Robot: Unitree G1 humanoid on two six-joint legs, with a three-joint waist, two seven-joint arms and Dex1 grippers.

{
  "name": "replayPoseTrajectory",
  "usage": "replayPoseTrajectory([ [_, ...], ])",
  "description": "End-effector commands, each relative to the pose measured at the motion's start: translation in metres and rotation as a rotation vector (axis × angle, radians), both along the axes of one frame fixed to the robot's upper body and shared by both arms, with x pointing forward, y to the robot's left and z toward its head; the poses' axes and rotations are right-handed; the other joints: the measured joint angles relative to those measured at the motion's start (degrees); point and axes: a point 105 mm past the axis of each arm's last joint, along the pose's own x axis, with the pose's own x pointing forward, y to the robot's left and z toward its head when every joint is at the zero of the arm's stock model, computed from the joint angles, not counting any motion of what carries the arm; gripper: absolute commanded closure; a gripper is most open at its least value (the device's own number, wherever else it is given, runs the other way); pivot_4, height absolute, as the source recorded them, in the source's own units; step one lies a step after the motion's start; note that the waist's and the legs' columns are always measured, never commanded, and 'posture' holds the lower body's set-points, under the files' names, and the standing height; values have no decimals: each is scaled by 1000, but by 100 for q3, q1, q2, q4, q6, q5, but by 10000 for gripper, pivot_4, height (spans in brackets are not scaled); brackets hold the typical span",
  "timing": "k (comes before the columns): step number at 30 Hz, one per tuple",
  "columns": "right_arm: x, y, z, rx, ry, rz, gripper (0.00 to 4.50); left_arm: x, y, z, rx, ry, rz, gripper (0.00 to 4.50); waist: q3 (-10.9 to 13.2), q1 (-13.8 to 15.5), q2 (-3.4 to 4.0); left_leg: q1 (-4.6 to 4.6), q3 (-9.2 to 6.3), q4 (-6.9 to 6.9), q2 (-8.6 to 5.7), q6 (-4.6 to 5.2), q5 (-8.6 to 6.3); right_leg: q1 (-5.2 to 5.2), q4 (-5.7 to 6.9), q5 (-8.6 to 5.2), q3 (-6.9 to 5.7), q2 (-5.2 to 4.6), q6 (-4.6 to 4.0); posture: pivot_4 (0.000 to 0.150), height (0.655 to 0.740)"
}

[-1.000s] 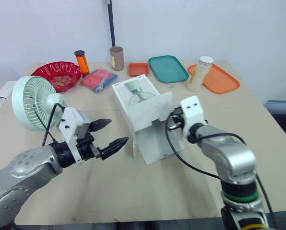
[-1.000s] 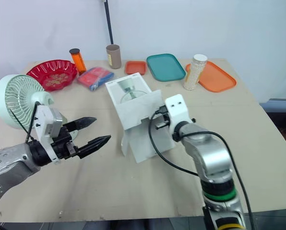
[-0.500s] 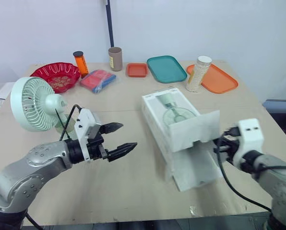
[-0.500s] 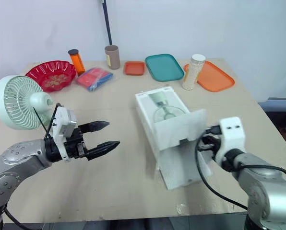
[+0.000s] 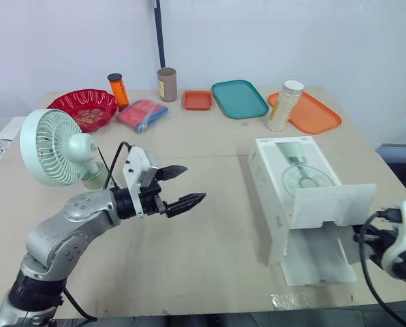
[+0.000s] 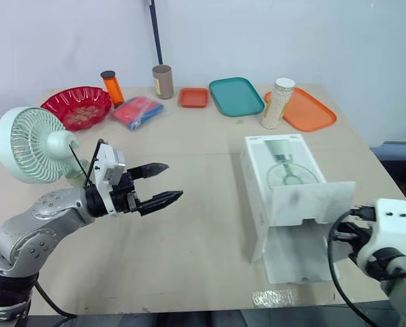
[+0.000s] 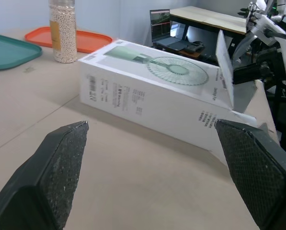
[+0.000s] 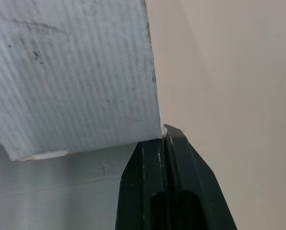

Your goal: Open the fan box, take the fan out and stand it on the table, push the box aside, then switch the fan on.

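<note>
right gripper tips: behind fan box flap, head views | fan base: partly behind left gripper

Table: pale beige top, light wood front edge. Behind it a plain white wall, evenly lit, with a black pole upright against it. Left wrist view: second desk beyond, open laptop near it.

On our left the fan stands near the surface's edge, and the box lies well apart on our right, flap end toward the front. Our left hand hangs between them; trays and a jar sit behind the box
</note>
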Motion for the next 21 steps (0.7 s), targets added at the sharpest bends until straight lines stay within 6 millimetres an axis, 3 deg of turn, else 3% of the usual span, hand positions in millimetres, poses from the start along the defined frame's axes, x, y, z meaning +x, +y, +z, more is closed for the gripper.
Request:
replayPoseTrajectory([
  [1,-7,-23,10,-40,-30,-48,44536,-1,-4,11,-26,-58,-21,0,0,-5,-1,0,0,0,1,0,0,2,0,0,5,-1,0,1500,7382],
  [5,-5,-59,17,-48,-50,-102,44536,-3,-5,7,-24,-54,-41,0,-1,-10,2,7,13,0,1,1,0,10,1,0,22,10,0,1500,7382],
  [12,6,-98,19,-117,-14,-98,44536,-6,-4,2,-24,-41,-39,0,-5,-12,7,5,21,-2,0,6,1,11,2,-4,103,51,7,1500,7382],
  [21,26,-122,16,-179,22,-46,44536,-7,4,-3,39,-90,-70,0,-7,-13,13,8,37,-1,6,5,1,15,3,-4,172,87,10,1500,7382],
])
